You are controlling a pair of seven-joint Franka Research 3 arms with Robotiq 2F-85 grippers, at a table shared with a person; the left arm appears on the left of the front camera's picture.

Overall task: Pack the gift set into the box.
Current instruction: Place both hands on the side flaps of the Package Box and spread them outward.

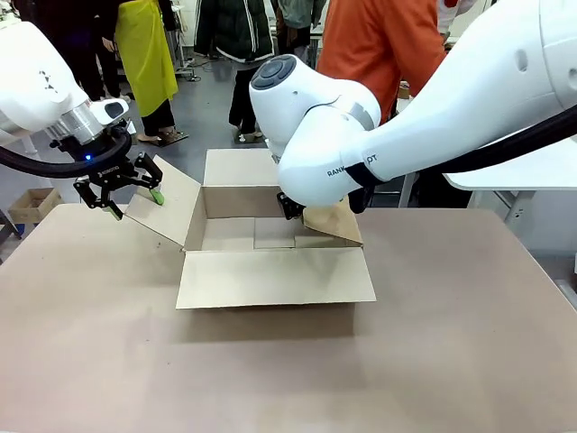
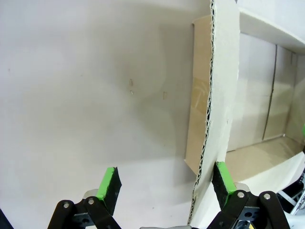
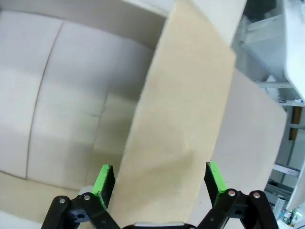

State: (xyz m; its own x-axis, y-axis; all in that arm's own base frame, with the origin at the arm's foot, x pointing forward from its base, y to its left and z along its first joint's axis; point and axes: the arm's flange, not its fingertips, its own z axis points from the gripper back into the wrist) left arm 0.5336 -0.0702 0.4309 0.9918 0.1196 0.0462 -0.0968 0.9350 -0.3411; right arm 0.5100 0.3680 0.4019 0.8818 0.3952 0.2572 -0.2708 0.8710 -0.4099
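Observation:
The box (image 1: 270, 271) stands open in the middle of the table, three flaps spread, the right one leaning inward and its inside bare. My left gripper (image 1: 135, 200) is open at the box's left flap (image 1: 167, 209). In the left wrist view that flap's corrugated edge (image 2: 208, 119) runs between the open fingers of the left gripper (image 2: 167, 183), close to the right pad (image 2: 223, 177). My right gripper (image 3: 159, 183) is open and straddles the raised right flap (image 3: 186, 129); in the front view the right arm (image 1: 325, 144) covers most of it. The gift set is out of view.
The brown table top (image 1: 270, 370) lies bare in front of the box. A person in orange (image 1: 379, 45) stands at the far side, with other people behind. A small carton (image 1: 32, 203) sits on the floor at the left, and a white table (image 1: 514, 171) stands at the right.

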